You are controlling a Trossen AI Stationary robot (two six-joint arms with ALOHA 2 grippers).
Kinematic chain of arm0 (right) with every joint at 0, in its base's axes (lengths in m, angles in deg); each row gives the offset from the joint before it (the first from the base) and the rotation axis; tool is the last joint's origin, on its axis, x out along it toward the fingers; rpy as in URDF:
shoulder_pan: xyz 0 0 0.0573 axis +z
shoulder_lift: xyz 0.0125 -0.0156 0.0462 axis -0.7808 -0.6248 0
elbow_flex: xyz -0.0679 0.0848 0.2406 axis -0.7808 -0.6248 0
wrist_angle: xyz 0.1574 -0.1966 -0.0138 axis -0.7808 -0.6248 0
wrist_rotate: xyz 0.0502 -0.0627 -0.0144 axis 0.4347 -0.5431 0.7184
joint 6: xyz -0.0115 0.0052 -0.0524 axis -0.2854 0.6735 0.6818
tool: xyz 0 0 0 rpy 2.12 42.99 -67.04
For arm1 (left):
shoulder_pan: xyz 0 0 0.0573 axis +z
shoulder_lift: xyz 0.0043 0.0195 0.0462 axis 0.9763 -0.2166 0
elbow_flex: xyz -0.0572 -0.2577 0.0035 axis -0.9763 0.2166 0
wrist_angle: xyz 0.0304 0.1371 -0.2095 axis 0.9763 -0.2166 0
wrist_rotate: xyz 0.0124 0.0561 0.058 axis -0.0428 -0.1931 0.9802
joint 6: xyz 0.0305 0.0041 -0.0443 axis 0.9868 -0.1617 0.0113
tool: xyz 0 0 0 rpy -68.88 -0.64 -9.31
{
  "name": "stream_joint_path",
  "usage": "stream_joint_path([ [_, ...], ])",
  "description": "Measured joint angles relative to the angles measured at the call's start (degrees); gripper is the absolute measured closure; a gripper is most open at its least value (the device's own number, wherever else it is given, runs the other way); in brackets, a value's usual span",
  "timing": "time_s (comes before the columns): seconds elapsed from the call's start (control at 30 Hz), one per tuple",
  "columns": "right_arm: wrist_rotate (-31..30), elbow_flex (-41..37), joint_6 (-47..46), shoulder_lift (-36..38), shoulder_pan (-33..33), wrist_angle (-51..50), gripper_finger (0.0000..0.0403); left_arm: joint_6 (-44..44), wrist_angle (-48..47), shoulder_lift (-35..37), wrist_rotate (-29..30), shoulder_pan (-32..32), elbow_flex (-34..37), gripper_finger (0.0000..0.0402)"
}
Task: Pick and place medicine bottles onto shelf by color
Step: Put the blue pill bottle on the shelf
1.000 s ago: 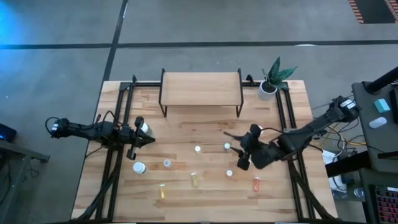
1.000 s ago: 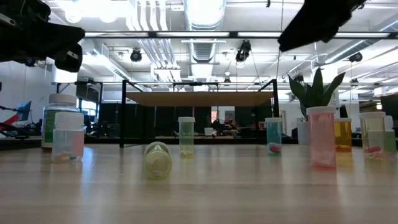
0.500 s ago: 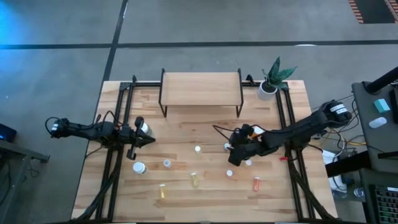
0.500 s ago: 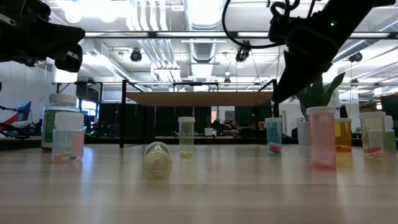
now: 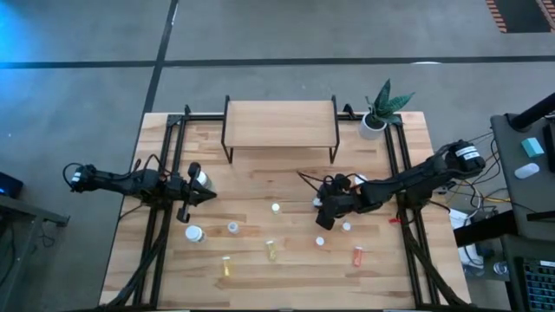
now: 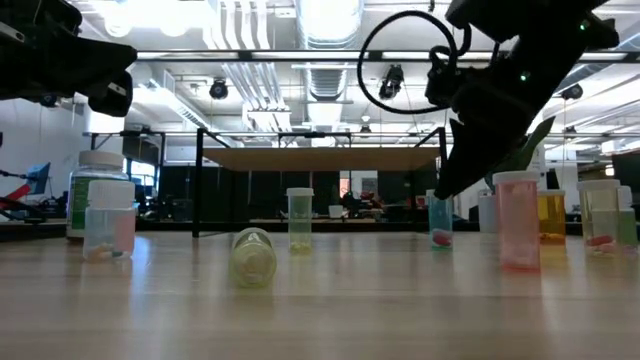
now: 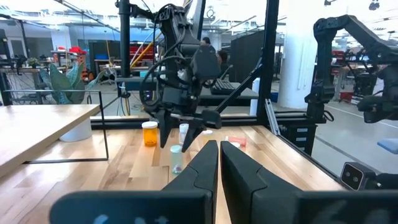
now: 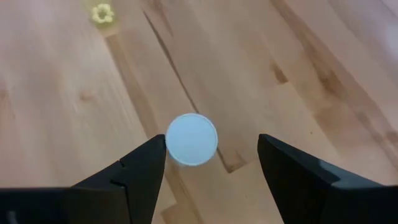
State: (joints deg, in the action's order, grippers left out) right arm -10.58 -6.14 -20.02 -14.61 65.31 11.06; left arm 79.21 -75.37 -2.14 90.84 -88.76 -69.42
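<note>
My right gripper (image 5: 322, 217) is open and tipped downward over the table's middle right. A small medicine bottle's round white cap (image 8: 191, 139) shows between its fingertips, close beside one finger; I see no touch. The left wrist view also shows those fingers (image 7: 166, 134) spread, with a small bottle (image 7: 184, 130) between them. More medicine bottles stand on their bases: a clear one (image 5: 276, 208), an orange-red one (image 5: 356, 256) and a larger white one (image 5: 194, 233). A yellow one (image 6: 252, 257) lies on its side. The shelf (image 5: 280, 123) stands at the far edge. My left gripper (image 7: 219, 149) is shut and level at the table's left.
A potted plant (image 5: 378, 111) stands at the far right corner beside the shelf. Black frame rails (image 5: 395, 165) run along both sides of the table. A second large white bottle (image 5: 201, 178) stands beside my left gripper. Bare wood lies between the bottles and the shelf.
My right gripper has come down and swung toward the table's left, tipping further downward. It has gone from higher up to a place over a white-capped bottle. No bottle has moved.
</note>
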Motion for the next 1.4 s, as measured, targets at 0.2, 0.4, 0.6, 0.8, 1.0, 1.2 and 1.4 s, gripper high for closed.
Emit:
stream_joint_path([
  [0.2, 3.4, -5.2, 0.5, -0.3, -0.7, 10.8, 0.0163, 0.0, 0.0, -0.1, 0.0, 0.0, 0.0, 0.0402],
  [0.4, 2.7, -8.8, 0.5, -0.4, -1.9, 16.5, 0.0173, 0.0, 0.0, -0.1, 0.0, 0.0, 0.0, 0.0402],
  [0.6, 2.5, -10.8, 1.0, -0.4, -2.7, 20.1, 0.0186, 0.0, 0.0, 0.0, 0.0, 0.0, 0.0, 0.0402],
  [0.8, 2.5, -11.5, 1.4, -0.5, -3.1, 21.1, 0.0209, 0.0, 0.0, -0.1, 0.0, 0.0, 0.0, 0.0402],
  [1.0, 2.5, -11.5, 2.8, -0.5, -3.1, 21.6, 0.0247, 0.0, 0.0, -0.1, 0.0, 0.0, 0.0, 0.0402],
  [1.2, 2.5, -11.5, 3.0, -0.5, -3.1, 21.6, 0.0274, 0.0, 0.0, -0.1, 0.0, 0.0, 0.0, 0.0402],
  [1.4, 2.5, -11.5, 3.0, -0.5, -3.1, 21.7, 0.0293, 0.0, 0.0, 0.0, 0.0, 0.0, 0.0, 0.0402],
])
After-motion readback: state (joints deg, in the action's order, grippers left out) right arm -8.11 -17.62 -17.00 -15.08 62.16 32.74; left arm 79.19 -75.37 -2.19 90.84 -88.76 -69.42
